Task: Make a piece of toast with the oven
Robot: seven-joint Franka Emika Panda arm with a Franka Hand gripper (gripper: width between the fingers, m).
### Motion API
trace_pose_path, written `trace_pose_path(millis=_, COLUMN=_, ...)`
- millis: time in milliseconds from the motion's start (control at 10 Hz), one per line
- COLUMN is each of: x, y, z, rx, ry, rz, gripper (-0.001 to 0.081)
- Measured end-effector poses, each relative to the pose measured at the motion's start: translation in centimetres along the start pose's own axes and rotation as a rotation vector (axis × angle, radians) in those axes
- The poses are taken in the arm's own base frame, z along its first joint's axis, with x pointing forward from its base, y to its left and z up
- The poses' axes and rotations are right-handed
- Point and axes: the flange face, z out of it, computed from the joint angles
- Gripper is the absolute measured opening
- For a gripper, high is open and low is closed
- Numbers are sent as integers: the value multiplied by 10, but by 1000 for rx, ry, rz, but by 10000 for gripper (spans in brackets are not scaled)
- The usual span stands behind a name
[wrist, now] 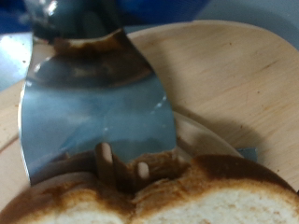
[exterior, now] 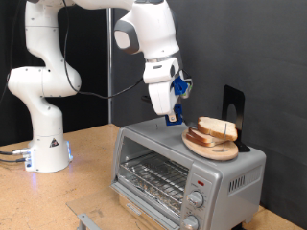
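The silver oven stands at the exterior view's lower right, its wire rack showing in the front and its knobs at its right. A round wooden plate lies on the oven's top with bread slices on it. My gripper hangs just above the oven's top, close beside the plate on the exterior view's left. In the wrist view a shiny metal blade reaches over the plate and its edge touches the dark crust of a slice.
A black stand rises behind the plate on the oven. The robot's white base stands on the wooden table at the exterior view's left. The grey metal handle of the oven's open door shows by the bottom edge.
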Motion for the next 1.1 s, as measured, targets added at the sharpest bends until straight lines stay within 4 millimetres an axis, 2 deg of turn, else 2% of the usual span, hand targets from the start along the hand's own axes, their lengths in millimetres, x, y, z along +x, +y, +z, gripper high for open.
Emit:
trace_pose_path(millis=600, x=20, y=1, z=7, rx=-9, ry=19, rz=33, gripper=479)
trace_pose_path(millis=1100, x=14, y=-17, z=11, rx=-2, ry=11, rz=-4, gripper=479)
